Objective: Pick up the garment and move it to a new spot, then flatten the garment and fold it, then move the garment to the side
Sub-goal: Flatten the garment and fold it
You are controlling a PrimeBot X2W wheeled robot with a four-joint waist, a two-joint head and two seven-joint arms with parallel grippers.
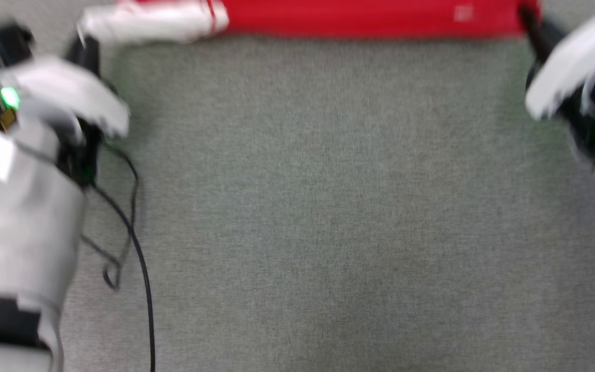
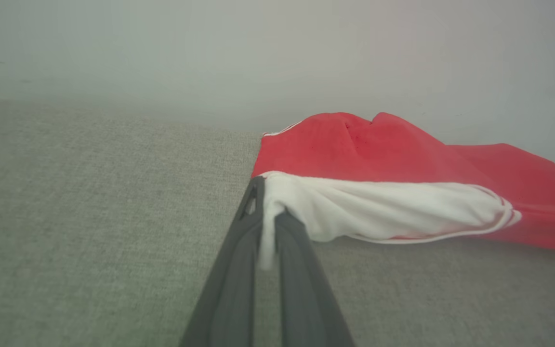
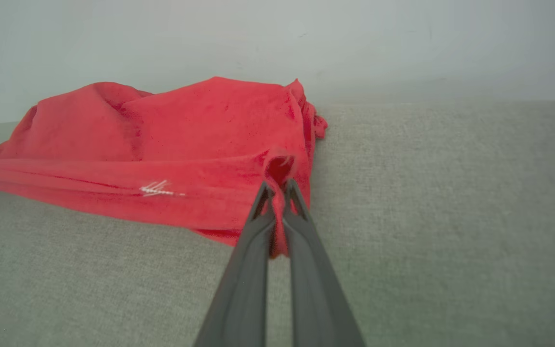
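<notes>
The garment [image 1: 359, 18] is a red shirt with a white sleeve, stretched as a band along the top edge of the blurred head view. My left gripper [image 2: 268, 197] is shut on the white sleeve cloth [image 2: 378, 209], which bunches between its two dark fingers. My right gripper [image 3: 277, 188] is shut on a fold of the red hem [image 3: 280, 166] at the garment's other end. In the head view the left gripper [image 1: 83, 49] sits at the sleeve end, the right gripper [image 1: 527, 20] at the red end. Both ends lie low over the grey surface [image 1: 318, 206].
A black cable [image 1: 140, 248] loops from my left forearm [image 1: 18, 217] down over the grey surface. A pale wall [image 2: 277, 53] rises behind the garment in both wrist views. Open grey surface spreads between my two arms.
</notes>
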